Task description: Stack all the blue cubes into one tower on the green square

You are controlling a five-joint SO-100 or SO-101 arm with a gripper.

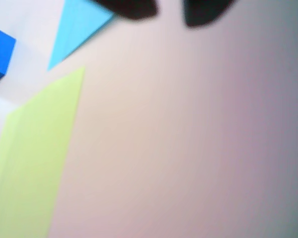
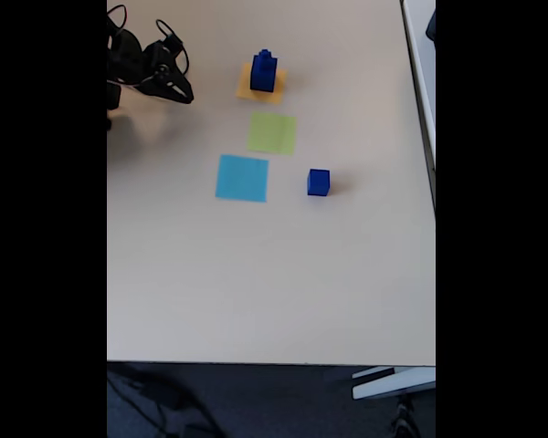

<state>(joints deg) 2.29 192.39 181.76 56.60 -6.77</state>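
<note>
Blue cubes occupy two places in the fixed view: a short stack (image 2: pixel 263 71) stands on the orange square (image 2: pixel 247 89) at upper centre, and a single blue cube (image 2: pixel 318 182) sits alone on the bare table (image 2: pixel 256 292), right of the light-blue square (image 2: pixel 242 178); the green square (image 2: pixel 272 132) lies between the two, with no cube on it. The gripper (image 2: pixel 178 91) hangs at upper left of the same frame, well apart from every cube; the stack lies to its right at near the same height, the single cube further right and lower. Jaw state: the two dark tips at the top edge of the wrist view (image 1: pixel 169 12) stand parted with table showing between, nothing held. The wrist view adds the open gap, which the fixed view cannot resolve; it also shows a blue cube (image 1: pixel 0 52) at the left edge, which one cannot be told. The fixed view alone gives the full layout.
</note>
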